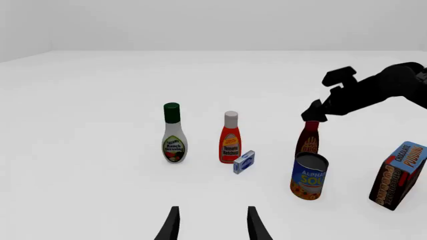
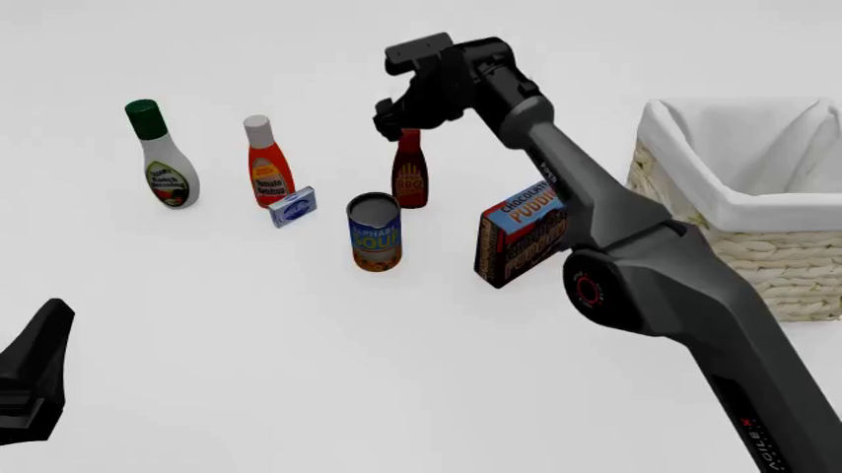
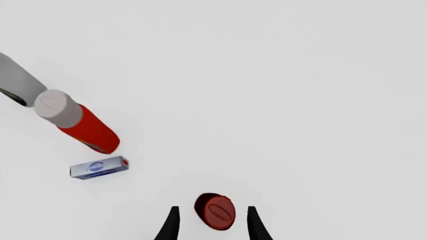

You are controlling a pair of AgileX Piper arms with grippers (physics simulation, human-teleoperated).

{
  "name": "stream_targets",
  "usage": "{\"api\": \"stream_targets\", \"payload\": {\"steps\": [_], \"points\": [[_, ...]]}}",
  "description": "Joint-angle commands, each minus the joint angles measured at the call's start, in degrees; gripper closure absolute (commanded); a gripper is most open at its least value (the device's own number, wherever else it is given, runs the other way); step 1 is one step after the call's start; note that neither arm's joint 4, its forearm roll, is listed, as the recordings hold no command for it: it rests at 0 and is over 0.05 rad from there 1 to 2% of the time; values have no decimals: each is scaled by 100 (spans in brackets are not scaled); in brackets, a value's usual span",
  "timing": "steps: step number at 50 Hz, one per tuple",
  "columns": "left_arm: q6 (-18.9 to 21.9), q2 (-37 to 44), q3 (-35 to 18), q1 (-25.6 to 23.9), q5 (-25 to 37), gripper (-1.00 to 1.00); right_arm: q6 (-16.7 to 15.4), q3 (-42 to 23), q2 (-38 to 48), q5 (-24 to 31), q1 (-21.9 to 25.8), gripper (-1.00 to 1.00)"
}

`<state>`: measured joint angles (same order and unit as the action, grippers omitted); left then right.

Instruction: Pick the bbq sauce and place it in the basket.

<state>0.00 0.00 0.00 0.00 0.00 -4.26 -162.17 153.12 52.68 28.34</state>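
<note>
The bbq sauce, a slim dark bottle with a red cap, stands upright mid-table behind a soup can. My right gripper hangs straight over it, pointing down. In the right wrist view the red cap lies between the open fingers of the right gripper, and no pad visibly touches it. From the left wrist view the bbq sauce is partly hidden by the can. The basket, straw with white lining, stands at the right edge. My left gripper is open and empty, low at the near left.
Left of the sauce stand a white green-capped ranch bottle, an orange-red ketchup bottle and a small blue box. A soup can sits just in front, and a chocolate pudding box lies between sauce and basket.
</note>
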Motion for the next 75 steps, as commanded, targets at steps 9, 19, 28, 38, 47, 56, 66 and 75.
{"api": "stream_targets", "payload": {"steps": [9, 19, 28, 38, 47, 56, 66, 75], "points": [[0, 0, 0, 0, 0, -100, 29, -1, 160, -31, -42, -100], [0, 0, 0, 0, 0, -100, 66, -1, 243, -53, -41, -100], [0, 0, 0, 0, 0, -100, 88, -1, 330, -77, -34, -100], [0, 0, 0, 0, 0, -100, 102, 0, 406, -100, -50, -100], [0, 0, 0, 0, 0, -100, 107, -1, 412, -114, -36, 100], [0, 0, 0, 0, 0, -100, 105, -1, 415, -130, -32, 100], [0, 0, 0, 0, 0, -100, 82, -1, 321, -101, -45, 100], [0, 0, 0, 0, 0, -100, -12, -1, 121, -51, -96, 100]]}}
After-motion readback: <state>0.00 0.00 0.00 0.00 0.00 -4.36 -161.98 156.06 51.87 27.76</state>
